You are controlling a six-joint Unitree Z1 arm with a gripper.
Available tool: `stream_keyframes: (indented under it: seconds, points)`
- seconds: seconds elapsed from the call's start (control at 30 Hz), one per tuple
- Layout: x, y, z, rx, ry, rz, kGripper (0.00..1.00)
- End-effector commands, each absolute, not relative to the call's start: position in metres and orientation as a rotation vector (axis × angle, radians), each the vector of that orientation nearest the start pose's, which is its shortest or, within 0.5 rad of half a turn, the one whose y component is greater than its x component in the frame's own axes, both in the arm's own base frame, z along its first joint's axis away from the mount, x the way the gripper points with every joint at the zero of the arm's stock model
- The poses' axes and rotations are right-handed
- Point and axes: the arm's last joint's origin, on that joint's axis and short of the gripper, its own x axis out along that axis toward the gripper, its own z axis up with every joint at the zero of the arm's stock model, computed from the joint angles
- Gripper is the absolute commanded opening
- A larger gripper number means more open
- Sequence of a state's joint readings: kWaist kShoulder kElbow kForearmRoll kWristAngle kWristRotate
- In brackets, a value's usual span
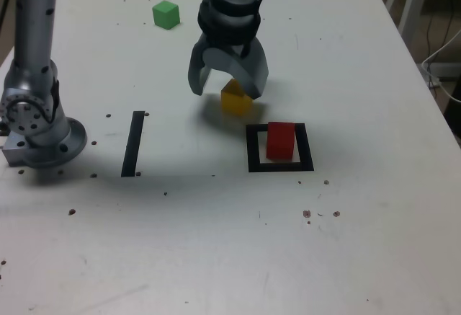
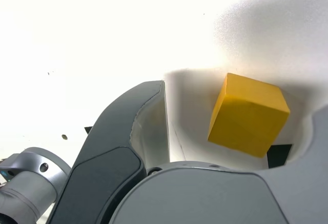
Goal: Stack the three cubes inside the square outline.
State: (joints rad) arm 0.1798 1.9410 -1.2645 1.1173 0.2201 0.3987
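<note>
Gripper (image 1: 229, 84) spread apart above yellow cube (image 1: 235, 101), mid-desk | red cube (image 1: 280, 140) inside square outline (image 1: 252, 149) | green cube (image 1: 166, 14) near desk's far edge

The pincer (image 1: 229, 84) partly hides the yellow cube (image 1: 235, 101); the wrist view cuts off the square outline (image 2: 279, 155).
</note>
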Motion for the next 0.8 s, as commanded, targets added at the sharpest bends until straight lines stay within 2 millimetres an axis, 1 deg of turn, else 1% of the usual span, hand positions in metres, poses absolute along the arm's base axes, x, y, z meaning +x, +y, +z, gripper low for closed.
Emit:
stream_keyframes:
  seconds: [0.0, 0.2, 0.3, 0.4, 0.47, 0.77]
  points:
    - [0.3031, 0.0659, 0.2177, 0.316, 1.846, -0.083, 0.75]
    - [0.3076, 0.0655, 0.2134, 0.32, 1.843, -0.081, 0.53]
    - [0.3091, 0.0644, 0.2136, 0.326, 1.836, -0.081, 0.4]
    - [0.3101, 0.0633, 0.2138, 0.331, 1.828, -0.081, 0.31]
    - [0.3105, 0.0627, 0.2138, 0.333, 1.825, -0.081, 0.28]
    - [0.3109, 0.0612, 0.2133, 0.329, 1.824, -0.089, 0.28]
